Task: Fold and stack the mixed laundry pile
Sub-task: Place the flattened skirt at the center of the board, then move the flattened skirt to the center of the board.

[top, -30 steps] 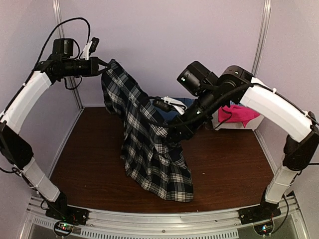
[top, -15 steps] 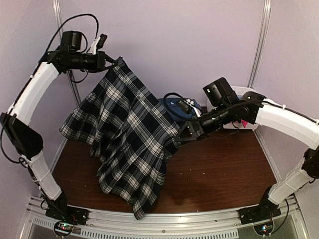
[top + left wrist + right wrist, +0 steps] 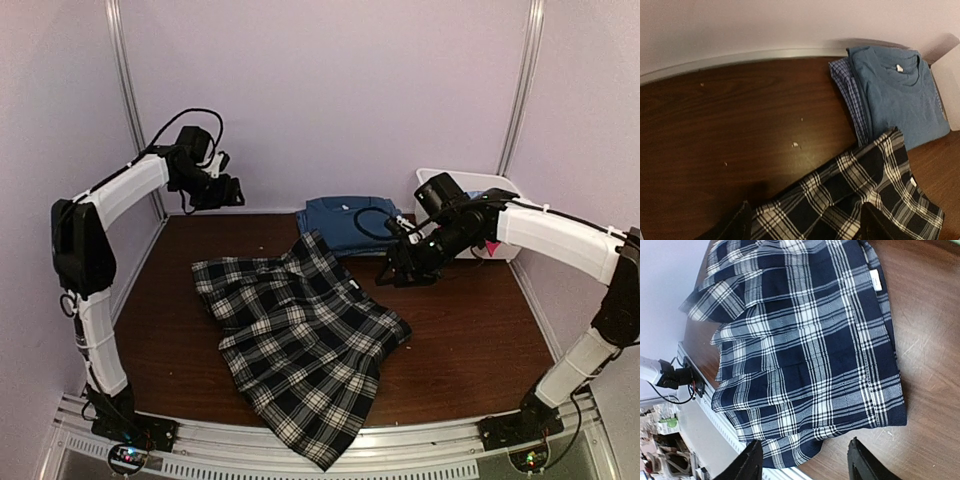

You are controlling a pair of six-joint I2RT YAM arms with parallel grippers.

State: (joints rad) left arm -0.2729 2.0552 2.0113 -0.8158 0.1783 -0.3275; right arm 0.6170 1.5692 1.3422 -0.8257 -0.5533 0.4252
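Now, black-and-white plaid cloth skirt (image 3: 300,340) lies spread on brown wooden table (image 3: 470,340), below both finger pairs. Left gripper (image 3: 228,190) and right gripper (image 3: 395,272) gape, holding nothing. I judge lay-out step unfinished; next I need grips on one edge to straighten cloth.

The right arm (image 3: 556,228) hides most of the pink piece (image 3: 491,246) in the white bin (image 3: 478,177).
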